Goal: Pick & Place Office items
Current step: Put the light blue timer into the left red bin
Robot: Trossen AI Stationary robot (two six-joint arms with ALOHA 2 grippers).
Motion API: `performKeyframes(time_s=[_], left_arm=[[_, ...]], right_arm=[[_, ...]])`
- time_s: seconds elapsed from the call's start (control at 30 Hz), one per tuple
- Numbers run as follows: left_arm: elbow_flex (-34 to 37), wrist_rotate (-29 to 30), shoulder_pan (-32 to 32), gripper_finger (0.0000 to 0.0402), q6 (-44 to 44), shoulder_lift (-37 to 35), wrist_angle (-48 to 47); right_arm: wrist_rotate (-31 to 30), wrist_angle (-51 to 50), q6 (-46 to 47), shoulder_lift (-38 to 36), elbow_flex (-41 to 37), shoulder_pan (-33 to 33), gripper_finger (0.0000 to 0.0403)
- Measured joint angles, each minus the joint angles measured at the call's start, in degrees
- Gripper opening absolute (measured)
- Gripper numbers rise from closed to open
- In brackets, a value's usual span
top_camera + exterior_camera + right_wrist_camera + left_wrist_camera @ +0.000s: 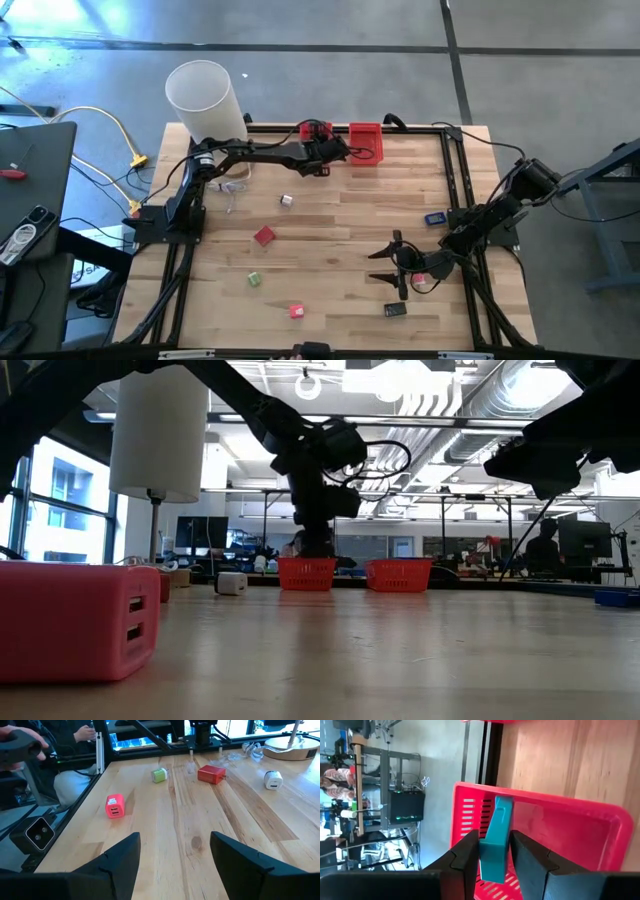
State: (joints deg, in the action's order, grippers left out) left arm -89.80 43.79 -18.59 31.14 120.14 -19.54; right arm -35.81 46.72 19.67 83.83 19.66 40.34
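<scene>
Pink block (78, 622) sits nearest; far off, left gripper (494, 851) clamps teal piece (495, 840) above red bin (590, 827); right gripper (175, 851) spread empty.

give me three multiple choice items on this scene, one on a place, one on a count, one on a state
1. Where is the left gripper?
A. over a red bin at the table's far edge
B. beside the white cylinder
C. over the near edge

2. How many red bins are on the table?
A. one
B. two
C. four

3. How does the right gripper stand?
A. shut on a pink piece
B. shut on nothing
C. open and empty

Answers:
1 A, the left wrist view looks straight into the bin.
2 B, the low view shows two side by side.
3 C, its jaws stand apart with only bare wood between them, while the left jaws clamp a teal piece.
</scene>
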Motion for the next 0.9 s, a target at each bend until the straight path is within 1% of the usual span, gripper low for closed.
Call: performKeyframes(time_s=[0.13, 0.3, 0.53, 0.77, 0.9], left_arm=[[0.00, -0.03, 0.00, 0.0105, 2.07, 0.00, -0.56], [0.00, -0.48, -0.07, 0.0105, 2.20, 0.00, -0.56], [0.00, -0.46, -1.21, 0.0105, -4.42, 0.00, -0.82], [0.00, -3.45, -1.68, 0.0105, -3.87, 0.00, -1.73], [0.00, -3.65, -1.64, 0.0105, -2.76, 0.00, -1.65]], right_arm=[[0.00, 0.00, -0.01, 0.00, 0.00, 0.00, 0.0229], [0.00, -0.07, -0.01, 0.00, 0.00, 0.02, 0.0229], [0.02, -1.04, -0.01, 0.00, 0.00, 0.07, 0.0229], [0.70, -1.39, -0.01, 0.00, 0.00, 0.07, 0.0229], [0.83, -1.51, -0.01, 0.00, 0.00, 0.07, 0.0229]])
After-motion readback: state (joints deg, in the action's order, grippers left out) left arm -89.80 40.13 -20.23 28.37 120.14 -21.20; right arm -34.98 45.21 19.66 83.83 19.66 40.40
